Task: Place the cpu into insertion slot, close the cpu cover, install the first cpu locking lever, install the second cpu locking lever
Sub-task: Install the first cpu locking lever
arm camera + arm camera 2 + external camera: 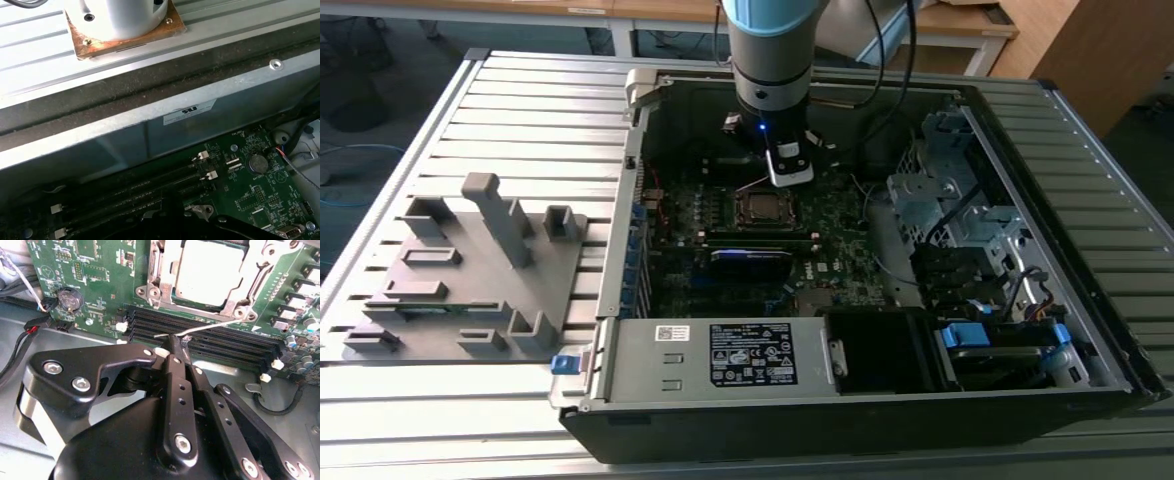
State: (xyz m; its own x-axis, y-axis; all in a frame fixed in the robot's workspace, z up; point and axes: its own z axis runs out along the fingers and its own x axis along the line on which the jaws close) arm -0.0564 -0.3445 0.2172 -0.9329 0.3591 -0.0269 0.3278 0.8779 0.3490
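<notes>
Inside the open computer case (pixel 854 400), on the green motherboard (pixel 100 285), the cpu (pixel 207 272) is seen already seated in the insertion slot (pixel 255 277), its dull grey top facing up. The cpu cover (pixel 227 307) appears to be lowered around the chip, its silver frame lying along the chip's edges, though how fully it is pressed down cannot be judged. A thin wire locking lever (pixel 210 326) is stretched out from the corner of the socket across the black memory slots (pixel 220 342), just beside the socket. The gripper (pixel 175 342) is brought to the free end of this lever; the jaws are drawn narrow, seemingly pinched on the wire's tip, so the first lever seems to be in hand and not yet latched. The state of the second lever cannot be made out.

In the exterior view, the case is laid on a ribbed metal tabletop (pixel 480 420), with the arm (pixel 774 60) reaching down just beyond the socket. A grey fixture tray (pixel 454 270) stands beside the case on the exterior view's left.
</notes>
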